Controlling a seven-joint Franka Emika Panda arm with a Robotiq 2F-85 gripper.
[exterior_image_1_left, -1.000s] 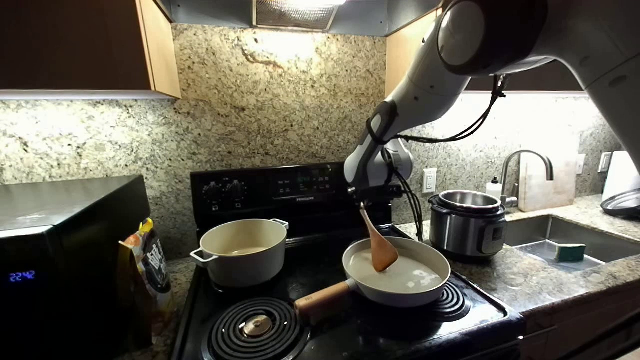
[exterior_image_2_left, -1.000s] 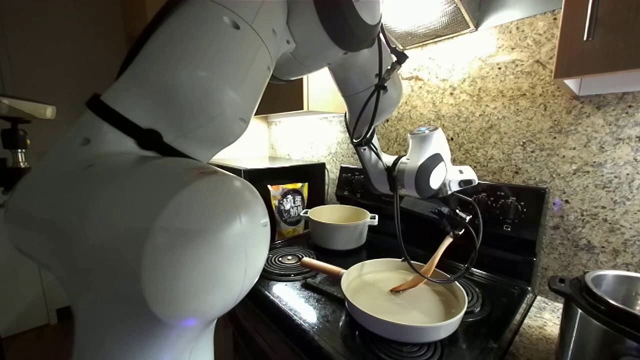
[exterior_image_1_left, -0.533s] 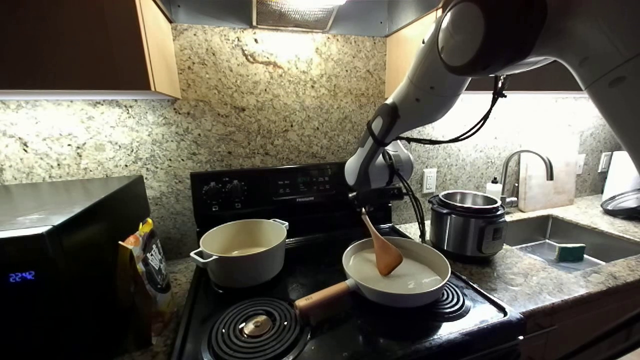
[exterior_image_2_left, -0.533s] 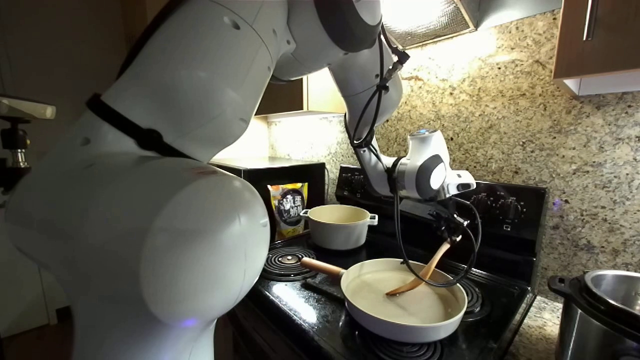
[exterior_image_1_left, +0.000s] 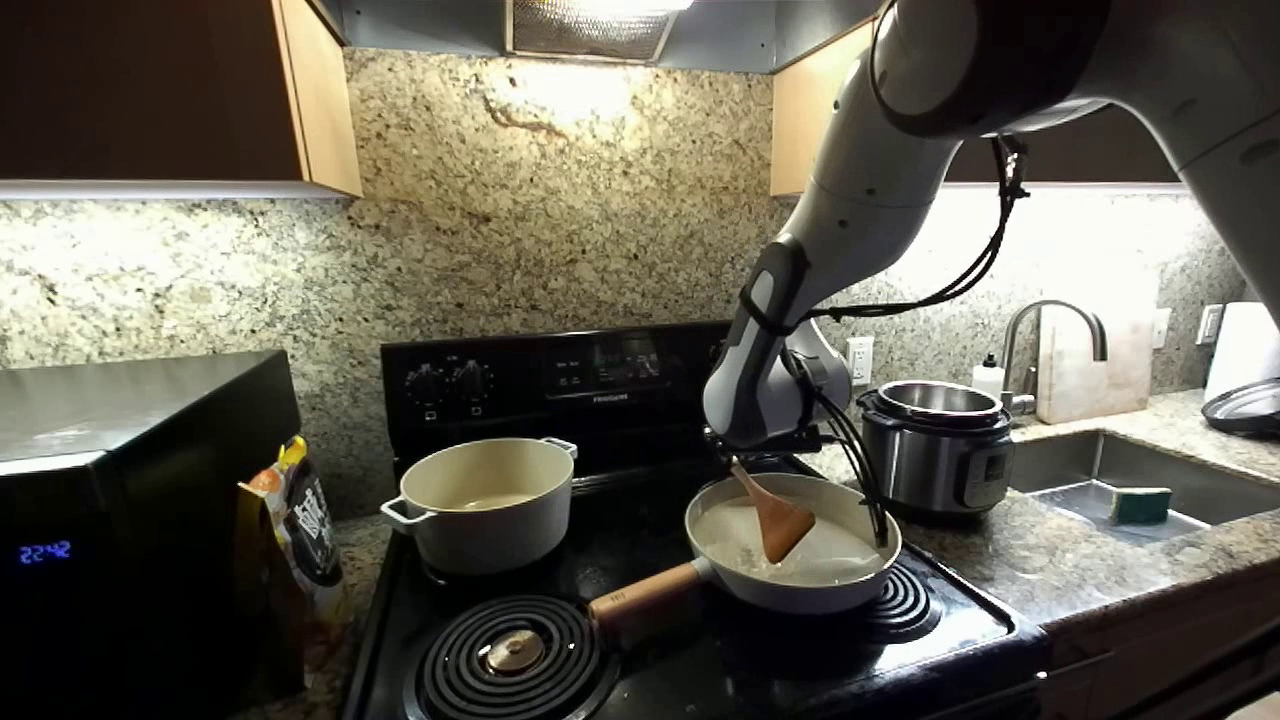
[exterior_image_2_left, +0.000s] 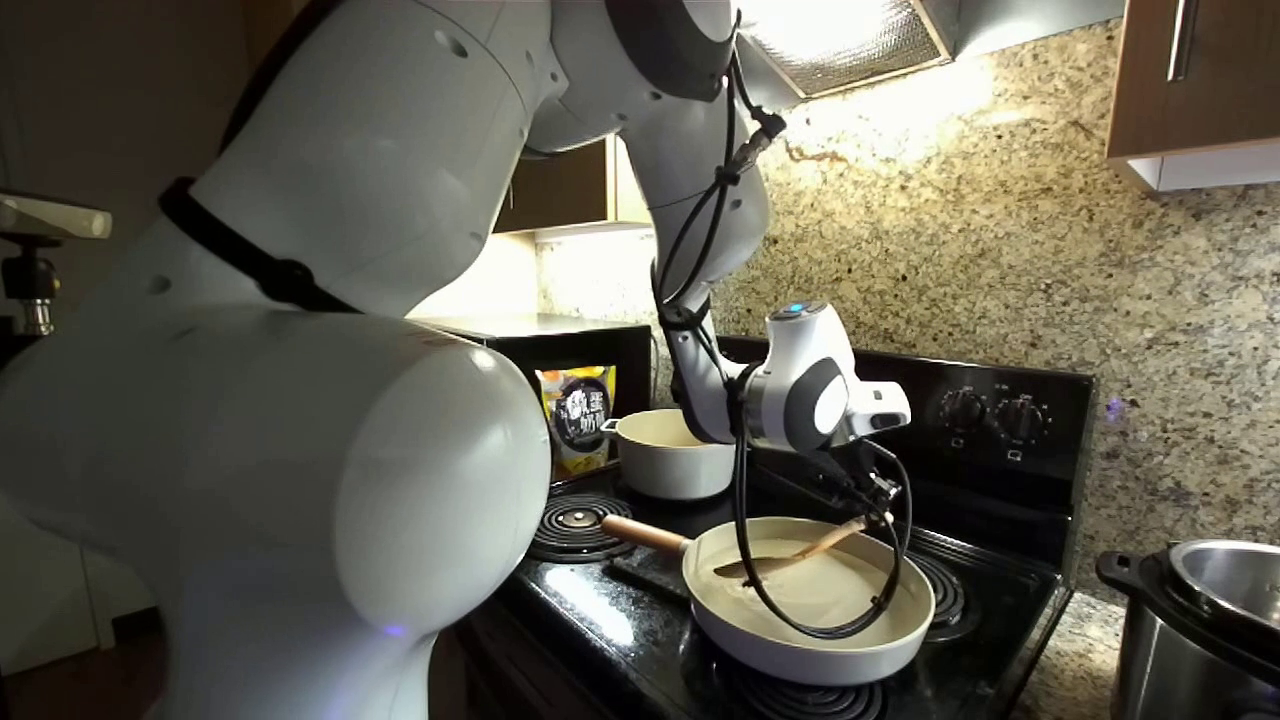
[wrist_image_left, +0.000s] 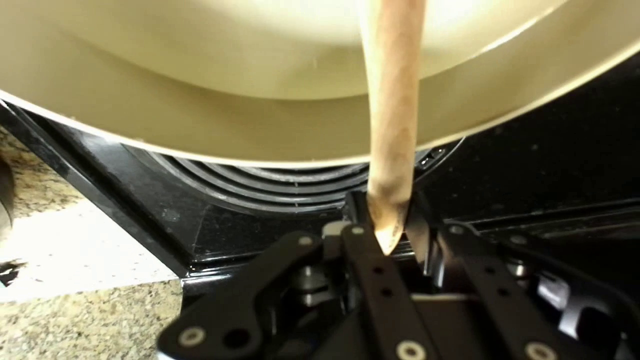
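Slanting downward, one wooden spatula (exterior_image_1_left: 786, 524) has its blade inside one single-handled pan (exterior_image_1_left: 800, 598), and the gripper (wrist_image_left: 390, 210) has both jaws clamped on its handle end. One two-handled pot (exterior_image_1_left: 500, 535) stands near the pan on the same stove (exterior_image_1_left: 790, 655). Farther out are one bag (exterior_image_1_left: 308, 530), one steel multicooker (exterior_image_1_left: 918, 468) on the tabletop (exterior_image_1_left: 1010, 565), and one sponge (exterior_image_1_left: 1140, 506) in one sink (exterior_image_1_left: 1205, 480).

Speckled backsplash (exterior_image_1_left: 560, 230) under hood light (exterior_image_2_left: 820, 28)

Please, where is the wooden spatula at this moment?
In both exterior views, the wooden spatula slants down into the frying pan; in the wrist view it is right of centre, its handle end held by the gripper.
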